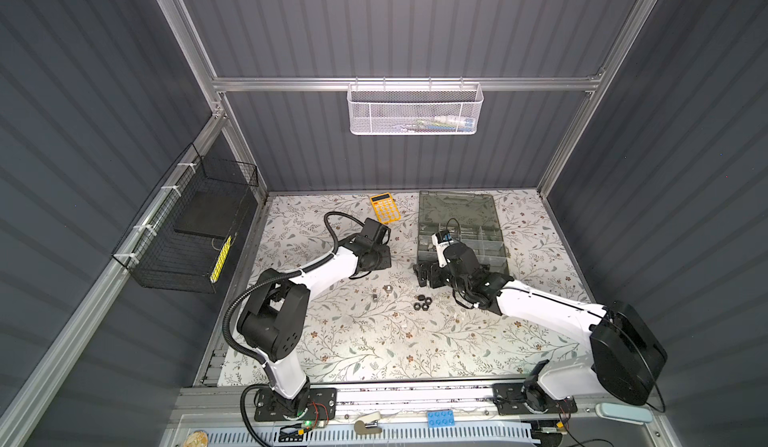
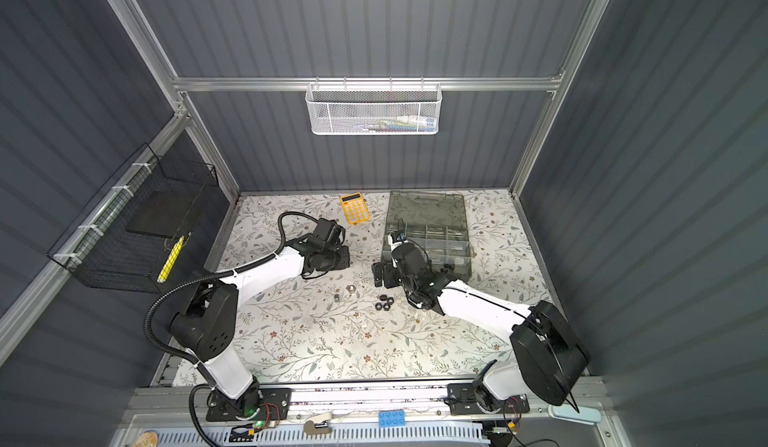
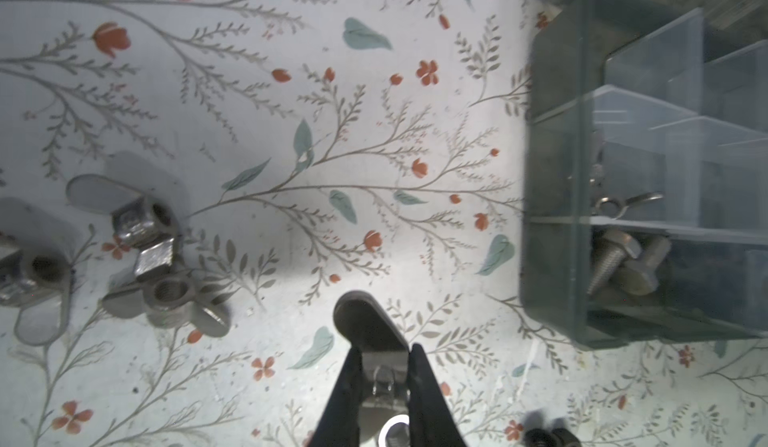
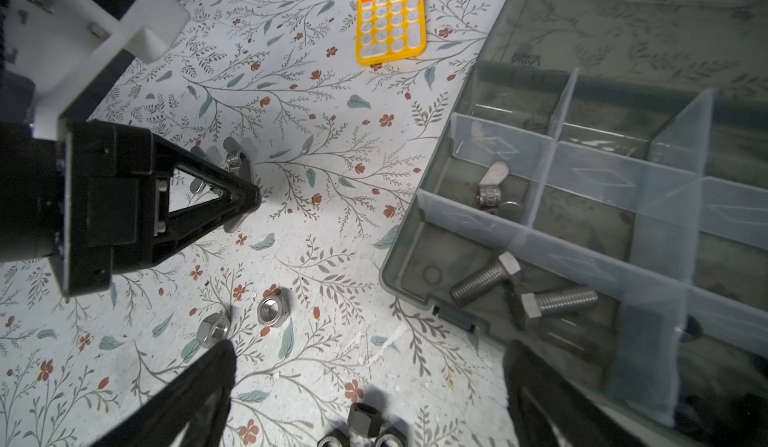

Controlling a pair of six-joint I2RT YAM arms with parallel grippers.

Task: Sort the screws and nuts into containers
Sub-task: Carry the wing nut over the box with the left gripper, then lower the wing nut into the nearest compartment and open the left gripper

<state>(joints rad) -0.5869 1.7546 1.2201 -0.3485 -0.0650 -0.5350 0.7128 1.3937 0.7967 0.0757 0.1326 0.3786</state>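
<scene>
My left gripper (image 3: 384, 351) is shut on a silver winged nut (image 3: 365, 324), low over the floral cloth left of the grey organizer box (image 1: 461, 233). More winged nuts (image 3: 141, 220) lie behind it. A front container holds two silver screws (image 4: 484, 278); the one behind it holds a winged nut (image 4: 492, 191). Two silver hex nuts (image 4: 272, 310) and a cluster of black nuts (image 1: 422, 302) lie on the cloth. My right gripper (image 4: 368, 355) stands open and empty above the black nuts (image 4: 361, 420), by the box's front left corner (image 4: 388, 274).
A yellow calculator (image 1: 385, 207) lies at the back beside the box's open lid (image 1: 457, 206). A white mesh basket (image 1: 415, 110) hangs on the back wall and a black wire basket (image 1: 187, 233) on the left wall.
</scene>
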